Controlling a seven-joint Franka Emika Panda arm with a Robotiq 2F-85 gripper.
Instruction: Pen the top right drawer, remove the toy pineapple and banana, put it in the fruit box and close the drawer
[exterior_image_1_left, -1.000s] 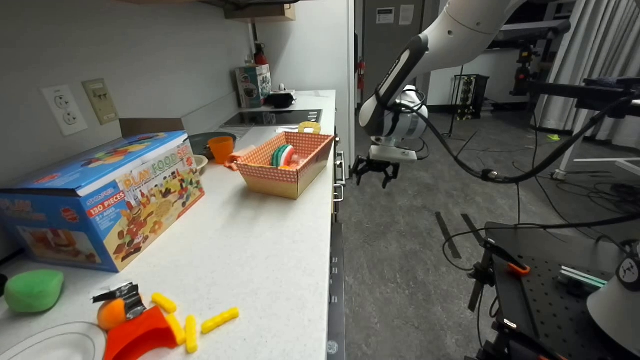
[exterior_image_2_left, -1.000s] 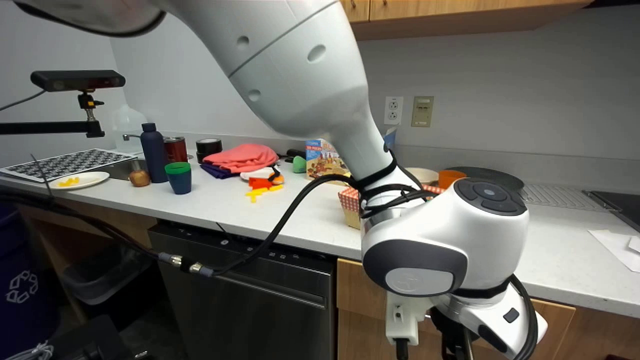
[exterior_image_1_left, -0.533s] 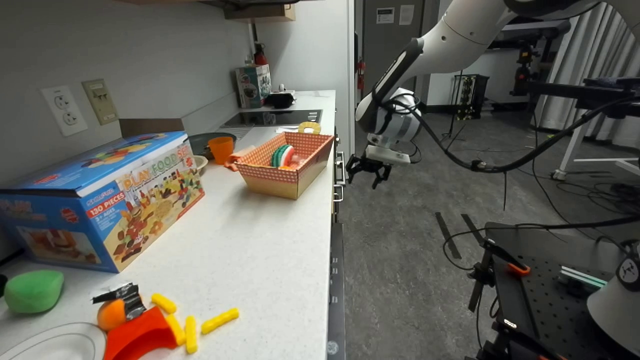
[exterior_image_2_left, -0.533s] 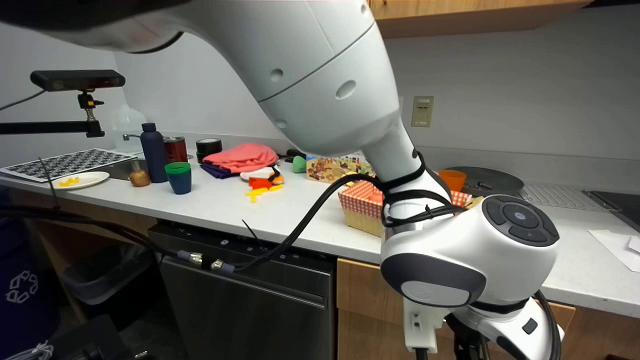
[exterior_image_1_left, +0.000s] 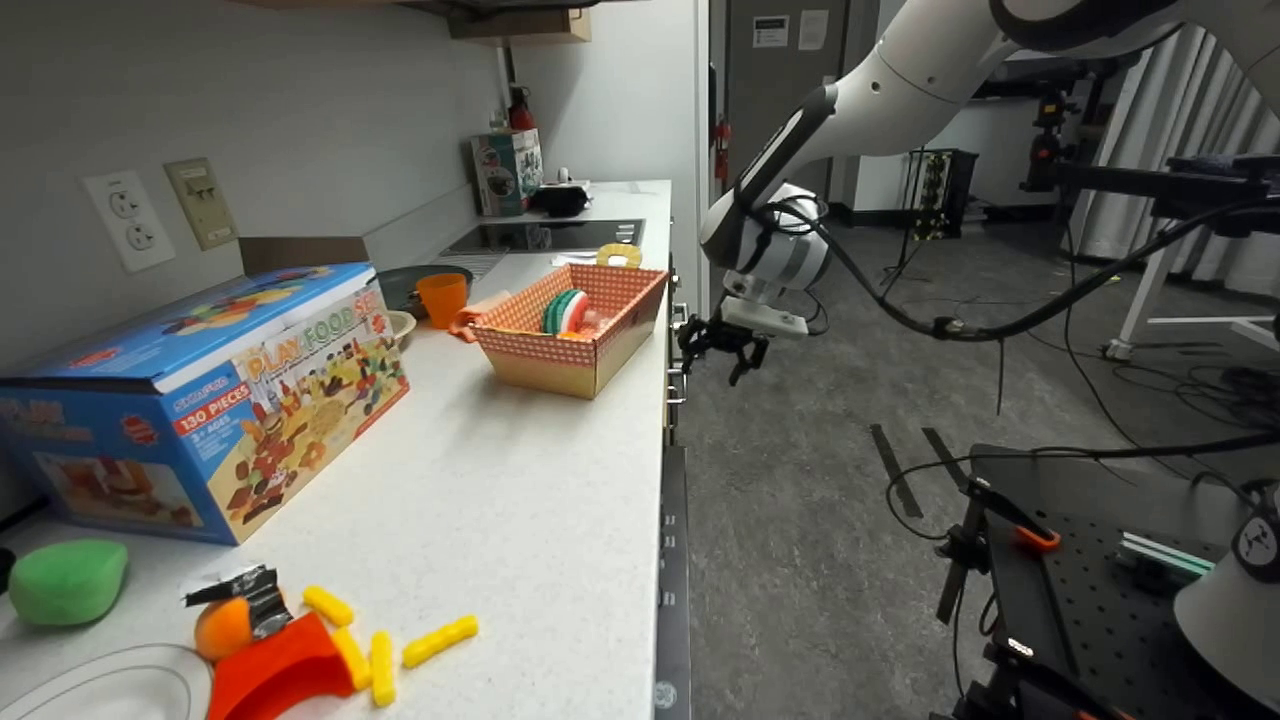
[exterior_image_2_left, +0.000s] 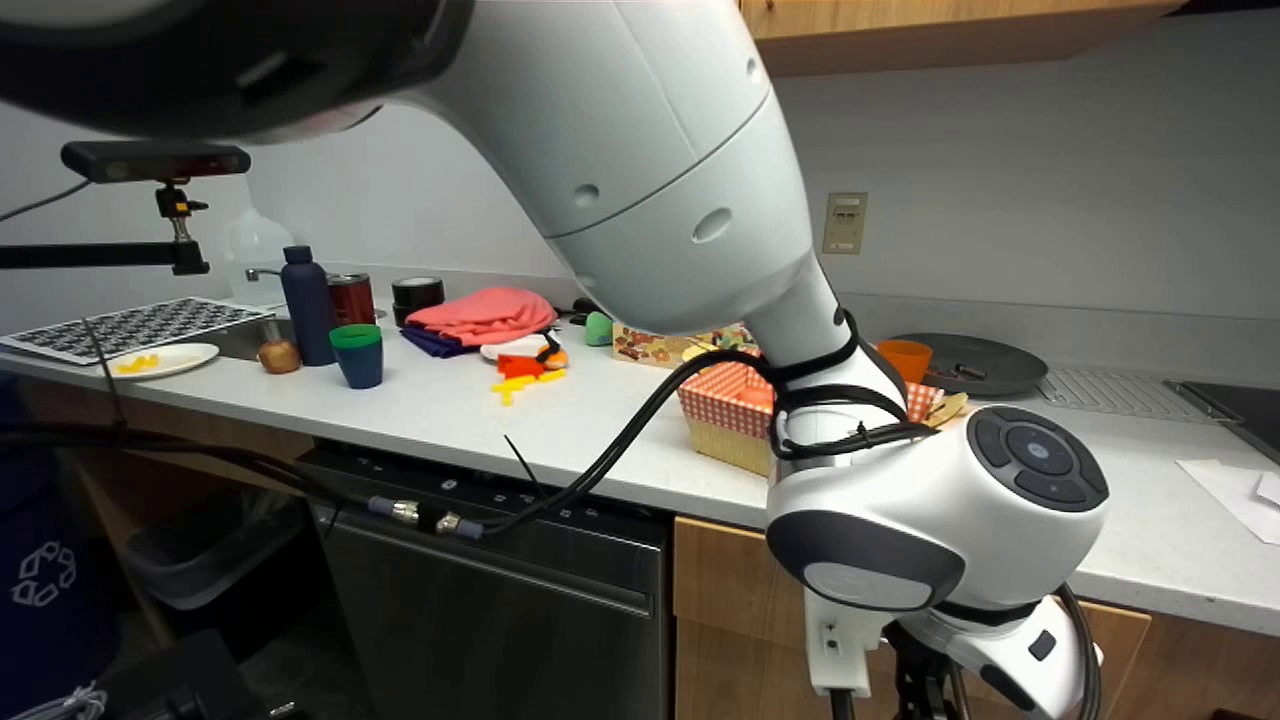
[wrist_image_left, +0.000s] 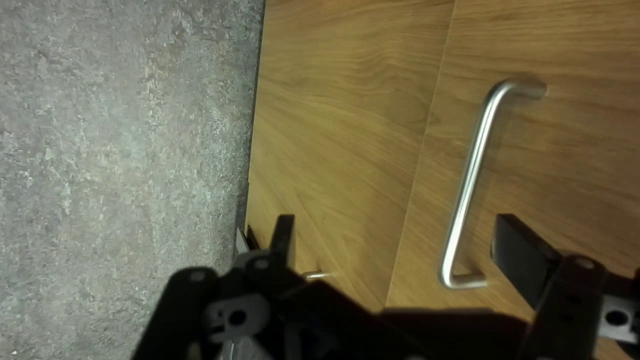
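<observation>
In an exterior view, hand (exterior_image_1_left: 711, 374) hangs just off the edge of the surface (exterior_image_1_left: 540, 470), jaws spread, i.e. released. On it, upright: basket (exterior_image_1_left: 540, 374) w/ toy melon (exterior_image_1_left: 566, 312) & pinkish bits (exterior_image_1_left: 598, 322) inside, can't ID those. Orange cup (exterior_image_1_left: 442, 300) near it; toy box (exterior_image_1_left: 300, 400) closer to cam, then red carton (exterior_image_1_left: 285, 665) w/ yellow sticks (exterior_image_1_left: 440, 641) by it, orange toy (exterior_image_1_left: 224, 629) & green toy (exterior_image_1_left: 68, 582). In an exterior view, arm (exterior_image_2_left: 690, 200) hides part of basket; hand is low, partly cut off at btm, can't tell its state from there. At L on surface: plate (exterior_image_2_left: 185, 362) w/ yellow pcs (exterior_image_2_left: 138, 363), bottle (exterior_image_2_left: 308, 310), blue cup (exterior_image_2_left: 359, 364), pink cloth (exterior_image_2_left: 485, 315); dishwasher (exterior_image_2_left: 500, 620) underneath. In wrist view, wood drawer (wrist_image_left: 575, 165) front at R looks shut, approx. flush w/ panel (wrist_image_left: 340, 150) next to it, thin seam btwn. Its handle (wrist_image_left: 467, 190), a metal bar, runs a bit slanted, shows btwn the spread jaws, visible gap to each. Floor (wrist_image_left: 125, 150) at L.
</observation>
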